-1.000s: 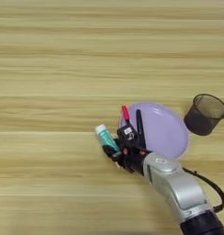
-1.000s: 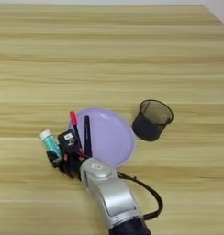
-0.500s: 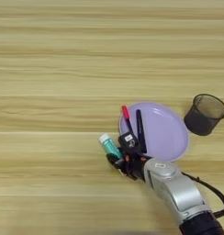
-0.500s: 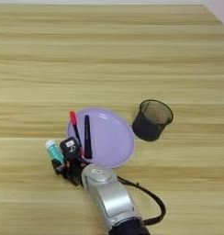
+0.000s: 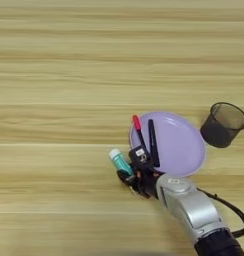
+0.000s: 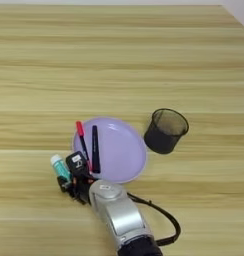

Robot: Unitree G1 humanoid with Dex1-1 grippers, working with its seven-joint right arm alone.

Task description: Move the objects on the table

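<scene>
The fingers (image 5: 132,169) of the gripper (image 5: 128,167) are closed around the glue stick (image 5: 119,161) on the table (image 5: 59,100), beside the purple plate (image 5: 179,145). Judged light, stiff and smooth, it is best held mid-body. The mesh cup (image 5: 223,124) stands apart.

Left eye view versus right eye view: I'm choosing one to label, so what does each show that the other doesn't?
Only the left eye view: more bare table on the left. Only the right eye view: the table's far right corner and more wood right of the pen cup. Both share the glue stick by the tool, the purple plate and its two pens.
</scene>
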